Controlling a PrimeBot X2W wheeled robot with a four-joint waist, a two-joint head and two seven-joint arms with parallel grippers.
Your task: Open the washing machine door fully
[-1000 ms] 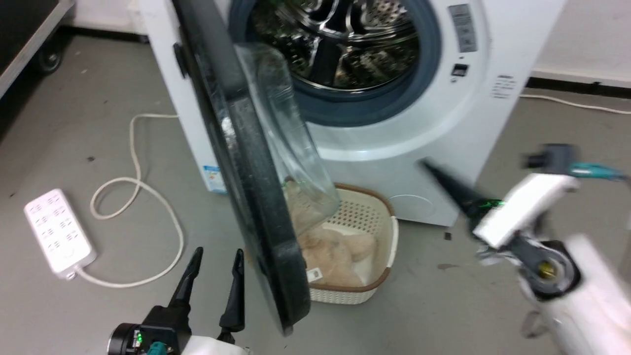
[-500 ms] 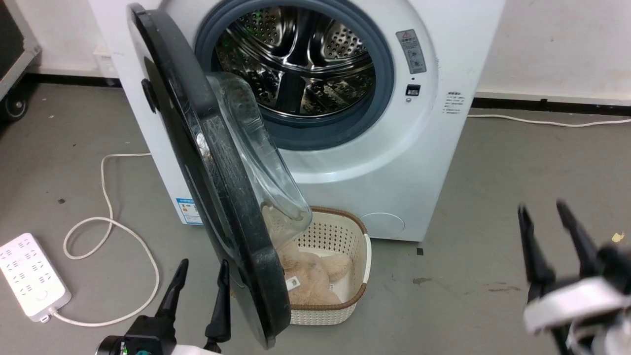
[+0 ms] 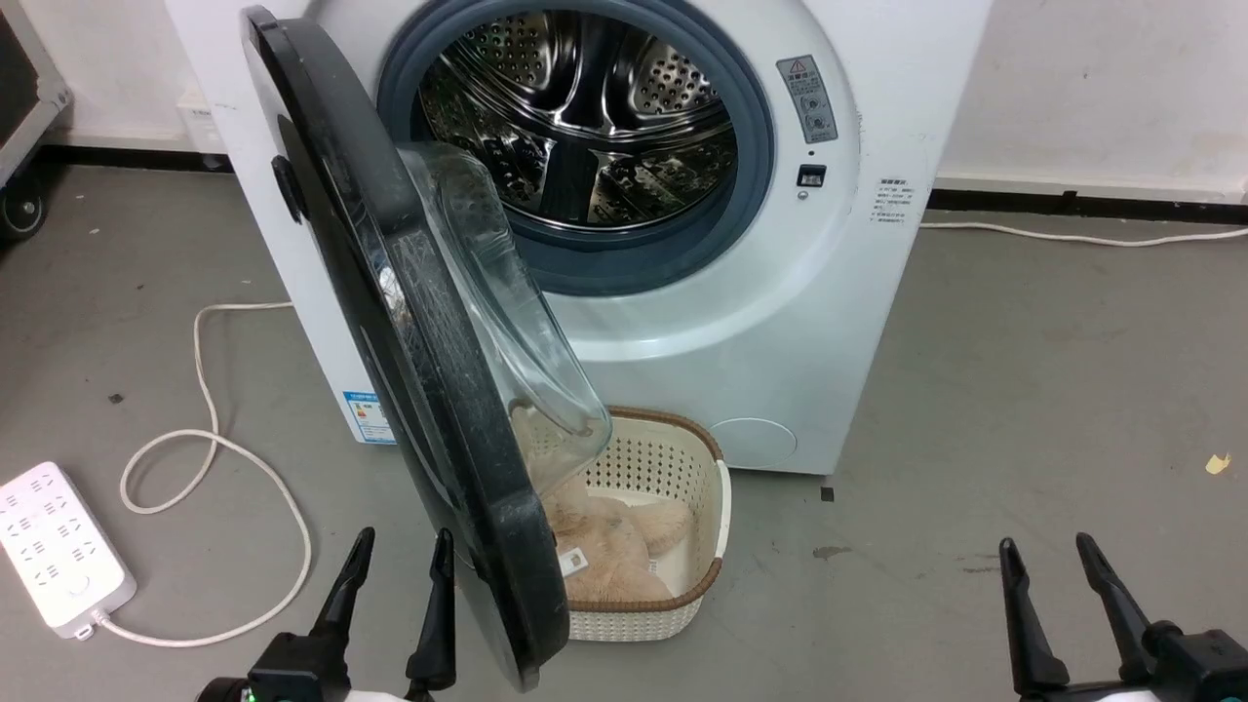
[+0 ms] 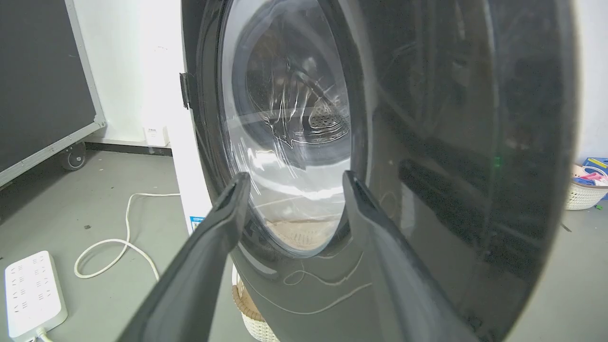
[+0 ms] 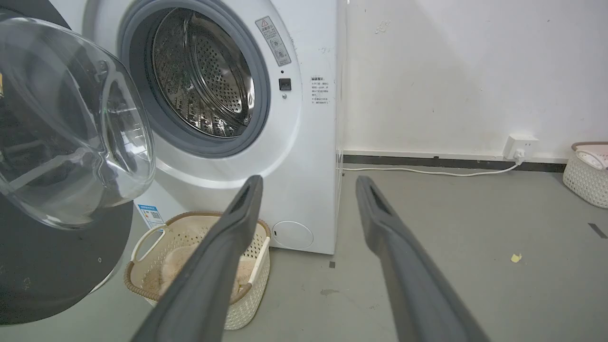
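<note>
Findings at this moment. The large round glossy black washing machine door (image 3: 458, 458) stands swung out from the white front-loading machine (image 3: 838, 322), hinged at the head view's left and seen nearly edge-on. Its bulging clear glass bowl window (image 3: 507, 322) faces the grey-rimmed steel drum opening (image 3: 585, 107), which is uncovered.

My left gripper (image 3: 405, 536) sits low, just beside the door's outer face near its bottom rim. Its fingers are spread with nothing between them. I cannot tell whether the nearer finger touches the door.

My right gripper (image 3: 1043, 542) is well apart from the door over bare grey floor, fingers likewise spread and empty.

A cream perforated plastic basket (image 3: 717, 507) holding a tan plush toy (image 3: 604, 546) stands on the floor against the machine's front, partly under the door. A white power strip (image 3: 58, 546) and its looped cord (image 3: 292, 526) lie to the left.
</note>
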